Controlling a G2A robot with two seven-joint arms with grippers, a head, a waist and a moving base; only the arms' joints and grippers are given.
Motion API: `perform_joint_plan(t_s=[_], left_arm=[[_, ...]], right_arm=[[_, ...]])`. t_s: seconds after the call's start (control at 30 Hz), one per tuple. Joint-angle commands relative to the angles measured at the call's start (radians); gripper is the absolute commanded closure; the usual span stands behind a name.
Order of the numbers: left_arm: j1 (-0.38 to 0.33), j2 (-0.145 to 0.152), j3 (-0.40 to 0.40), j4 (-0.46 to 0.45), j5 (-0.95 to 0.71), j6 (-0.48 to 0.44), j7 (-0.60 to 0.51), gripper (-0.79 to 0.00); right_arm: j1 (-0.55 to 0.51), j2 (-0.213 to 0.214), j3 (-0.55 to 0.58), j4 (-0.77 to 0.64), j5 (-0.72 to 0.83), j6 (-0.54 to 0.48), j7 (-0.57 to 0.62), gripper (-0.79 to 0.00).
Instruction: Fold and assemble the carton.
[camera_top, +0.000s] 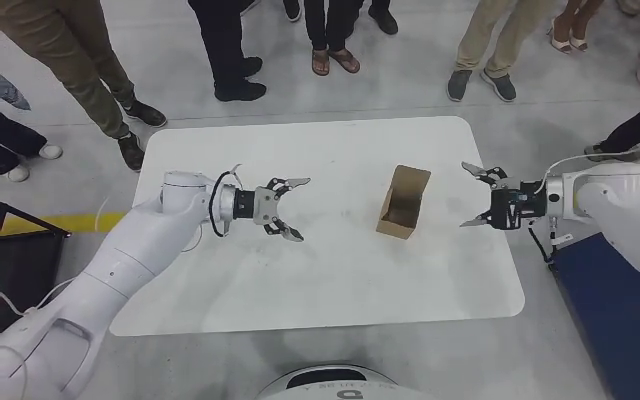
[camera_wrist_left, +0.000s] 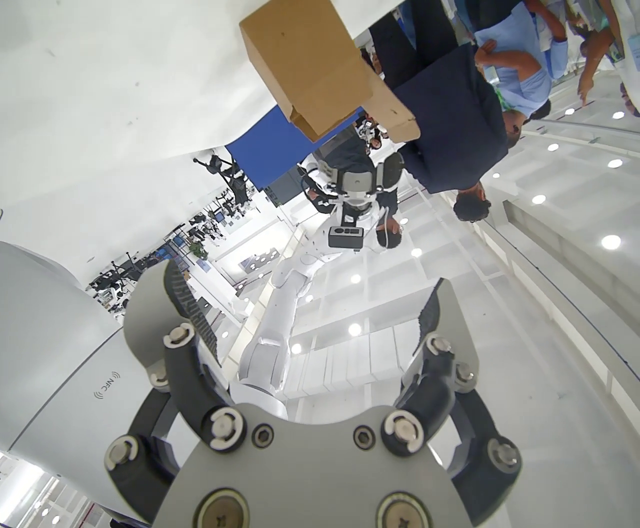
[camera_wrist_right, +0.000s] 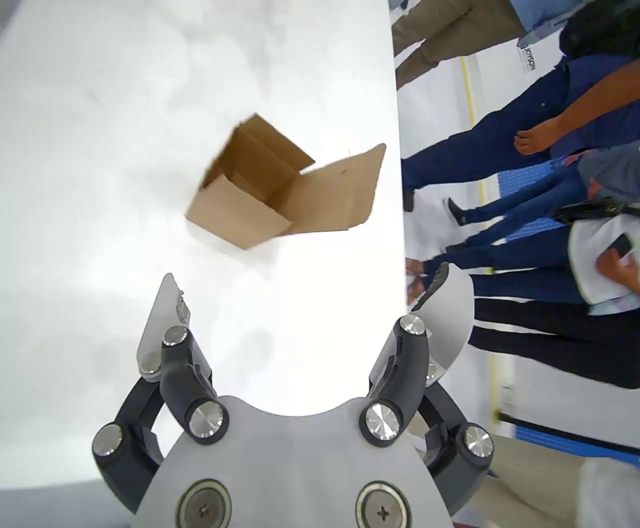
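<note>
Carton (camera_top: 404, 203) sits on the white table (camera_top: 330, 290) between the two claws, nearer the right one and touching neither. The body is squared up: walls standing, mouth open, one long lid flap (camera_wrist_right: 340, 192) sticking out past the mouth, not yet folded over. The right wrist view looks into the mouth. Inner flaps seem to lie on the floor, but I can't confirm they're locked.

Left claw (camera_top: 300, 210): spread wide, nothing in it, above the table, well apart from the carton and pointing at it. Right claw (camera_top: 465, 195): also spread wide and empty, by the table's edge, just short of the carton.

Handling, my read:
- Thin brown cardboard, empty, so very light. It'll skate on the smooth tabletop if pushed from one side only.
- Walls will buckle under a hard squeeze. The corner creases are the stiff parts.
- Brace first: one claw pinches a side wall close to a vertical corner, with light force.
- The other claw takes the lid flap at the middle of its free edge, swings it over the mouth and tucks it in.
- Main risk: tipping or spinning the carton if the flap is pushed before the brace is on.
</note>
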Motion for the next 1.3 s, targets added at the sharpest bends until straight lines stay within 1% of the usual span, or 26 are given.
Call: perform_joint_plan(t_s=[0.0, 0.2, 0.23, 0.27, 0.3, 0.33, 0.37, 0.4, 0.43, 0.5, 0.53, 0.57, 0.6, 0.63, 0.67, 0.73, 0.8, 0.87, 0.9, 0.93, 0.97, 1.07, 1.17, 1.27], left_arm=[[0.000, 0.000, 0.000, 0.000, 0.000, -0.001, 0.000, -0.785], [0.000, 0.000, 0.000, 0.000, 0.000, -0.001, 0.000, -0.785], [0.000, 0.000, 0.000, 0.000, 0.000, -0.001, 0.000, -0.785], [0.003, 0.000, -0.001, -0.001, -0.001, -0.006, 0.005, -0.785], [0.013, -0.001, -0.004, -0.006, -0.004, -0.020, 0.021, -0.785], [0.020, -0.001, -0.007, -0.011, -0.005, -0.025, 0.029, -0.785], [0.027, 0.000, -0.012, -0.014, -0.006, -0.027, 0.032, -0.785], [0.034, 0.001, -0.018, -0.013, -0.006, -0.030, 0.032, -0.785], [0.041, 0.003, -0.024, -0.013, -0.005, -0.032, 0.031, -0.785], [0.054, 0.009, -0.039, -0.015, 0.001, -0.033, 0.024, -0.785], [0.061, 0.012, -0.048, -0.013, 0.005, -0.033, 0.020, -0.785], [0.067, 0.016, -0.057, -0.013, 0.009, -0.032, 0.017, -0.785], [0.073, 0.020, -0.068, -0.014, 0.011, -0.033, 0.013, -0.785], [0.079, 0.024, -0.080, -0.015, 0.013, -0.034, 0.009, -0.785], [0.085, 0.028, -0.092, -0.019, 0.016, -0.036, 0.006, -0.785], [0.099, 0.036, -0.113, -0.029, 0.023, -0.037, -0.002, -0.785], [0.113, 0.044, -0.133, -0.039, 0.032, -0.036, -0.005, -0.785], [0.127, 0.051, -0.152, -0.048, 0.039, -0.033, -0.010, -0.785], [0.134, 0.054, -0.161, -0.051, 0.041, -0.032, -0.011, -0.785], [0.140, 0.057, -0.171, -0.054, 0.044, -0.031, -0.014, -0.785], [0.145, 0.061, -0.180, -0.057, 0.047, -0.029, -0.016, -0.785], [0.160, 0.068, -0.203, -0.068, 0.054, -0.024, -0.020, -0.785], [0.173, 0.072, -0.220, -0.078, 0.055, -0.017, -0.019, -0.785], [0.178, 0.073, -0.226, -0.080, 0.054, -0.013, -0.019, -0.785]], right_arm=[[0.003, 0.000, 0.000, -0.003, -0.011, 0.006, 0.005, -0.785], [-0.001, -0.001, -0.001, -0.002, -0.002, 0.010, 0.004, -0.785], [-0.018, -0.008, -0.007, 0.005, 0.045, 0.016, -0.017, -0.785], [-0.041, -0.020, -0.028, 0.022, 0.085, -0.017, -0.062, -0.785], [-0.039, -0.033, -0.037, 0.074, 0.060, -0.004, 0.007, -0.785], [-0.041, -0.053, -0.052, 0.079, 0.067, -0.002, 0.052, -0.785], [-0.045, -0.076, -0.065, 0.099, 0.120, -0.009, 0.035, -0.785], [-0.040, -0.098, -0.077, 0.140, 0.119, 0.009, 0.084, -0.785], [-0.031, -0.121, -0.089, 0.149, 0.113, 0.022, 0.126, -0.785], [-0.023, -0.167, -0.102, 0.202, 0.186, 0.044, 0.120, -0.785], [-0.010, -0.189, -0.111, 0.228, 0.176, 0.061, 0.162, -0.785], [-0.003, -0.212, -0.116, 0.246, 0.213, 0.065, 0.165, -0.785], [-0.001, -0.234, -0.124, 0.278, 0.253, 0.046, 0.168, -0.785], [0.015, -0.255, -0.133, 0.301, 0.243, 0.046, 0.207, -0.785], [0.023, -0.276, -0.139, 0.319, 0.258, 0.055, 0.224, -0.760], [0.039, -0.315, -0.151, 0.359, 0.284, 0.049, 0.233, -0.668], [0.053, -0.351, -0.165, 0.391, 0.290, 0.044, 0.245, -0.606], [0.073, -0.387, -0.179, 0.413, 0.277, 0.037, 0.255, -0.646], [0.082, -0.405, -0.190, 0.414, 0.266, 0.024, 0.258, -0.600], [0.092, -0.423, -0.197, 0.416, 0.262, 0.012, 0.257, -0.573], [0.100, -0.441, -0.204, 0.414, 0.255, 0.011, 0.255, -0.576], [0.120, -0.489, -0.226, 0.412, 0.230, -0.002, 0.251, -0.520], [0.135, -0.533, -0.240, 0.421, 0.225, -0.016, 0.238, -0.560], [0.146, -0.558, -0.231, 0.478, 0.237, -0.020, 0.186, -0.591]])
